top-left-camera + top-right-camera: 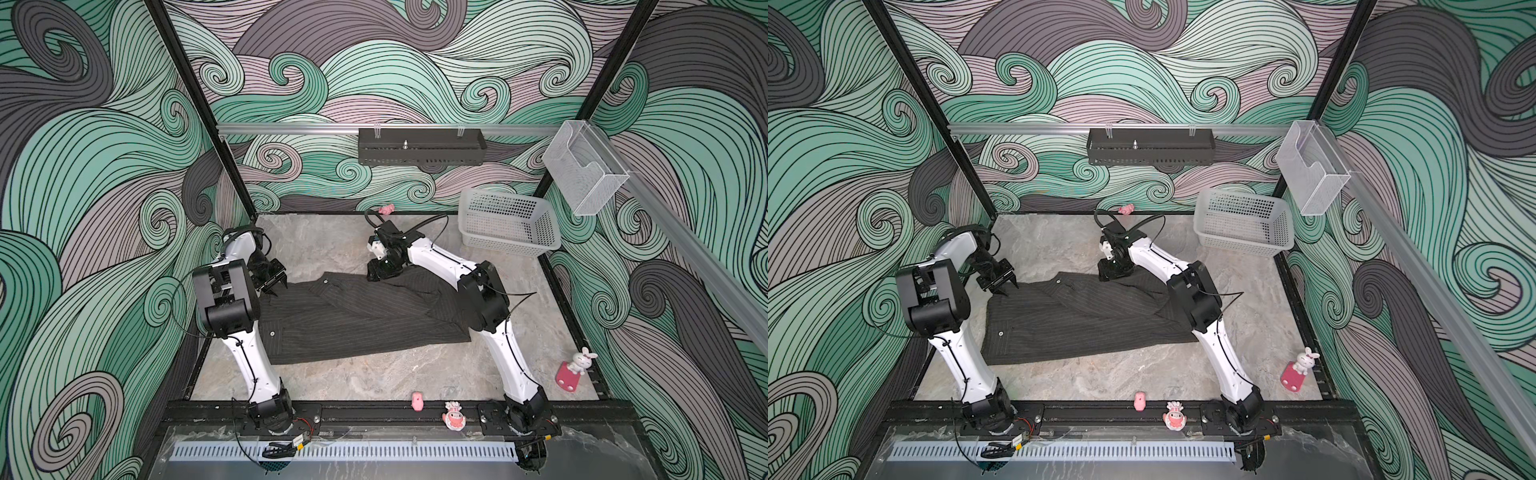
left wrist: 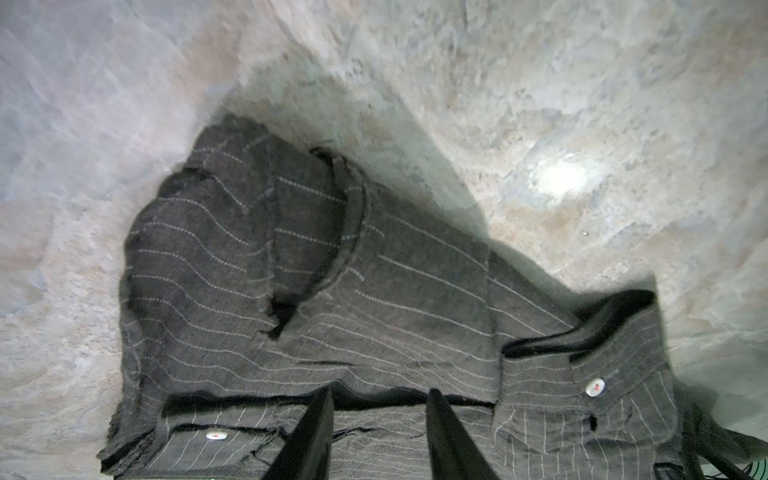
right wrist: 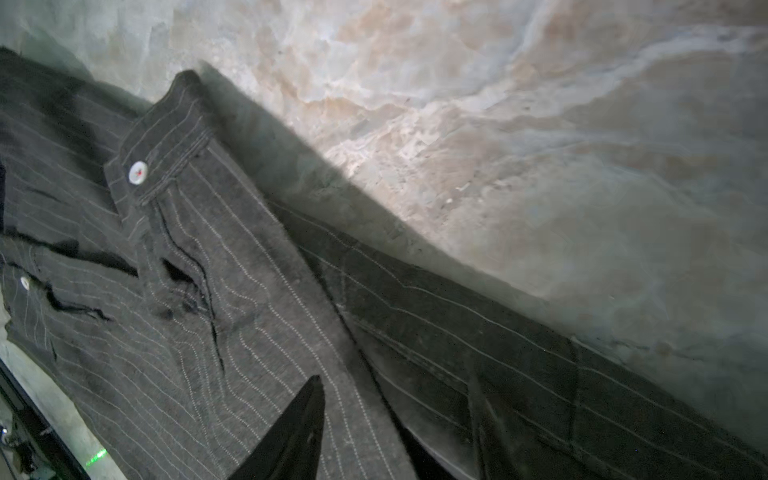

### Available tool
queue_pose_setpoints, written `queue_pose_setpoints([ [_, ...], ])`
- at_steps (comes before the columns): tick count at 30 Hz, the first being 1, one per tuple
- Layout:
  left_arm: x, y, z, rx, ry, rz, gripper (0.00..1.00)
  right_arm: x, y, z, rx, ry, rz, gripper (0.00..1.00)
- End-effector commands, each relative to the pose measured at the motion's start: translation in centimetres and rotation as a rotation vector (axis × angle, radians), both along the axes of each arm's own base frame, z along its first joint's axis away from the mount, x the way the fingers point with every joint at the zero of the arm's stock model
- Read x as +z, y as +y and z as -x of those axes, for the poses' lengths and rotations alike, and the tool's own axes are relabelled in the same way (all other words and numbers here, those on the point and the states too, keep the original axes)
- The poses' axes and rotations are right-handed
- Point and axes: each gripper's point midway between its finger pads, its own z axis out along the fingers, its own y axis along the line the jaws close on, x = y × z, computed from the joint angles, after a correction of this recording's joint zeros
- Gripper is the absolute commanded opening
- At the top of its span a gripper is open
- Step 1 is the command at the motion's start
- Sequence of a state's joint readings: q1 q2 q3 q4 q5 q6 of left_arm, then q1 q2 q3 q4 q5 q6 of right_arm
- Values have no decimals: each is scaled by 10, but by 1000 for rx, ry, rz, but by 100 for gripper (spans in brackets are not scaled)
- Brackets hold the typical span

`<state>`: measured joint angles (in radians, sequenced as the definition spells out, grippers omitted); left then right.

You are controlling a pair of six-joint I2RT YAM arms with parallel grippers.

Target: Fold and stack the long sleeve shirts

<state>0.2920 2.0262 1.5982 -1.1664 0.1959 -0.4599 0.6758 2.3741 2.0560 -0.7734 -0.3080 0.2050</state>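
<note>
Dark charcoal pinstriped long sleeve shirt [image 1: 353, 320] lying rumpled and partly folded across the middle of a marbled grey surface [image 1: 374, 374] (one white button [image 3: 138, 172] catches the light). The left hand [image 2: 380, 392] hovers over the shirt's far left corner, fingers apart and holding nothing. The right hand [image 1: 372, 277] is at the shirt's far edge, fingers also apart, seemingly just above a sleeve [image 3: 270, 291]

A robotics lab test cell: two white-and-black robot arms [image 1: 251, 361] bolted to a black metal rail [image 1: 353, 413] at 6 o'clock of a marble-look tabletop [image 1: 374, 378], boxed in by black frame posts [image 1: 201, 104] and walls [image 1: 83, 166] printed with teal, grey and mauve swirls. At 12 o'clock a black perforated metal tray [image 1: 422, 146] hangs from a silver aluminium rail [image 1: 291, 128].
</note>
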Motion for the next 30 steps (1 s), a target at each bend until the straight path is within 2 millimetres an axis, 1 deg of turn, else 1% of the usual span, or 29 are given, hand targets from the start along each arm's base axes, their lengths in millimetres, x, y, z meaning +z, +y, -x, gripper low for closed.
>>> queue_pose_setpoints([
  [1, -1, -3, 0, 1, 10, 14, 40, 22, 18, 22, 106, 9, -51, 52],
  [4, -1, -2, 1, 2, 10, 14, 40, 29, 21, 33, 135, 14, -63, 51],
  [6, -1, -2, 1, 3, 11, 15, 40, 28, 21, 38, 142, 22, -62, 50],
  [11, -2, -3, 1, 3, 14, 17, 40, 16, 20, 37, 128, 39, -37, 52],
  [16, -1, -3, 2, 1, 13, 15, 39, 7, 24, 34, 121, 42, -8, 50],
  [20, 1, -4, 1, 3, 5, 21, 38, -4, 23, 22, 88, 9, 40, 42],
  [22, 4, -5, 1, 1, -1, 22, 38, -8, 23, 16, 74, -4, 59, 36],
  [23, 7, -5, 1, 1, -9, 25, 38, -7, 24, 14, 72, -11, 59, 30],
  [25, 14, -6, 0, -2, -29, 27, 37, 3, 28, 13, 78, -15, 40, 16],
  [26, 21, -7, 0, -6, -44, 27, 37, 13, 30, 14, 86, -19, 22, 7],
  [27, 27, -8, 1, -10, -59, 29, 36, 23, 31, 16, 96, -23, 3, 2],
  [28, 36, -9, 1, -16, -83, 26, 36, 40, 32, 19, 107, -36, -24, 0],
  [30, 54, -9, 2, -21, -135, 12, 36, 73, 30, 29, 128, -70, -77, 0],
])
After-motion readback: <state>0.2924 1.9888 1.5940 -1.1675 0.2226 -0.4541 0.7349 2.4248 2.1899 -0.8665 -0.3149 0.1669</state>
